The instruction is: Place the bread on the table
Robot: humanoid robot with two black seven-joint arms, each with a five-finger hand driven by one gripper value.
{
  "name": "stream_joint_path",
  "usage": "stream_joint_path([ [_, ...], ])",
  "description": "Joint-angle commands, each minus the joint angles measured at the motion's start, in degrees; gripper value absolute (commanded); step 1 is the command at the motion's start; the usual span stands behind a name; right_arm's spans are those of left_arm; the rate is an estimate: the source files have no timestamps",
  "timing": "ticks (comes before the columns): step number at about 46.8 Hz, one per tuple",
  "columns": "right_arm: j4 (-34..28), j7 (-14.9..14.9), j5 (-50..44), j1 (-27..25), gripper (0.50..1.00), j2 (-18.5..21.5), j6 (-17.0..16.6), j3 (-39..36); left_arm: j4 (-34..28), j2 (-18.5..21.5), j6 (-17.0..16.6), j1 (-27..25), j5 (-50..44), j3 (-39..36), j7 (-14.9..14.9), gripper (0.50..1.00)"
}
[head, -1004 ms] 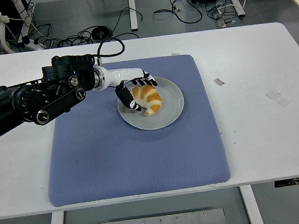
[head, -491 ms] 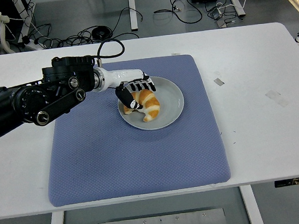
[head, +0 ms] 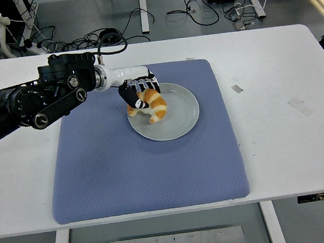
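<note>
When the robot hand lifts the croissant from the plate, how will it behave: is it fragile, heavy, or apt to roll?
The croissant looks puffy and flaky, so it is probably light and may crush or shed crumbs under the fingers of the left robot hand. Its curved, uneven shape suggests it would rock rather than roll on the plate. The browned crust seems dry, so likely not slippery.

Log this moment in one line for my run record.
left hand: shut on croissant | croissant: over plate | mat: under plate

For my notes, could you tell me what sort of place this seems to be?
Probably a robotics lab or workshop: a white table stands on a grey floor strewn with cables, and a blue mat marks the work area.
</note>
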State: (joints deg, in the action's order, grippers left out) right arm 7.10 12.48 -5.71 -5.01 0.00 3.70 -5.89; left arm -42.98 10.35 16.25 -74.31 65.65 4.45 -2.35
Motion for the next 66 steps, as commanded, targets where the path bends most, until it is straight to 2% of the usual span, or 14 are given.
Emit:
stream_joint_path([
  [1, 0.0, 0.0, 0.0, 0.0, 1.000, 0.0, 0.0, 0.0, 1.1, 0.9, 0.0, -0.8, -1.1, 0.0, 0.0, 0.500],
  [16, 0.0, 0.0, 0.0, 0.0, 1.000, 0.0, 0.0, 0.0, 3.4, 7.7, 0.0, -0.2, -3.2, -0.4, 0.2, 0.500],
  [27, 0.0, 0.0, 0.0, 0.0, 1.000, 0.0, 0.0, 0.0, 5.2, 9.9, 0.0, 1.1, -3.5, -0.2, 0.4, 0.500],
  [54, 0.0, 0.0, 0.0, 0.0, 1.000, 0.0, 0.0, 0.0, 5.2, 9.8, -0.5, 2.6, -9.3, -0.7, 1.8, 0.500],
  [66, 0.0, 0.0, 0.0, 0.0, 1.000, 0.0, 0.0, 0.0, 5.2, 9.9, -1.0, 3.0, -9.7, -0.6, 5.0, 0.500],
])
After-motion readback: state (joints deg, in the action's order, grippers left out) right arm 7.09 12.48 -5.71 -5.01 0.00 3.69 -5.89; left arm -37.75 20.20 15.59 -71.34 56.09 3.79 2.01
